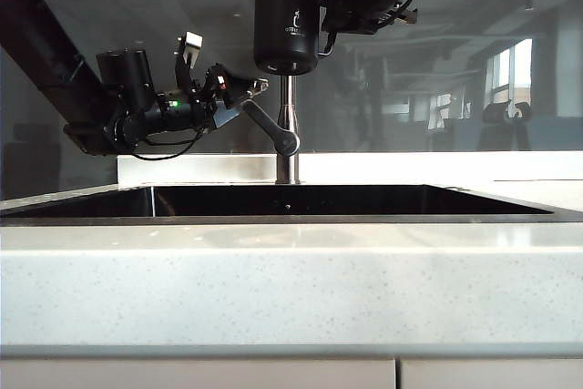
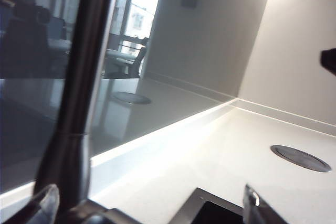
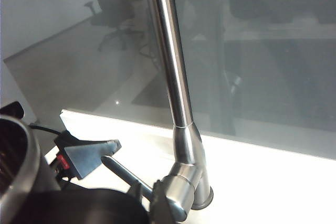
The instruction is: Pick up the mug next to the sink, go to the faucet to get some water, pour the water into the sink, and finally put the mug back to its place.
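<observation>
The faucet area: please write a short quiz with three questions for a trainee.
1. True or false: the mug stands on the counter.
2. Which hand is open beside the faucet lever? A) left hand B) right hand
3. Fill in: the mug hangs above the ____.

Key:
1. False; the right hand holds it up, in front of the faucet pipe.
2. A.
3. sink.
</observation>
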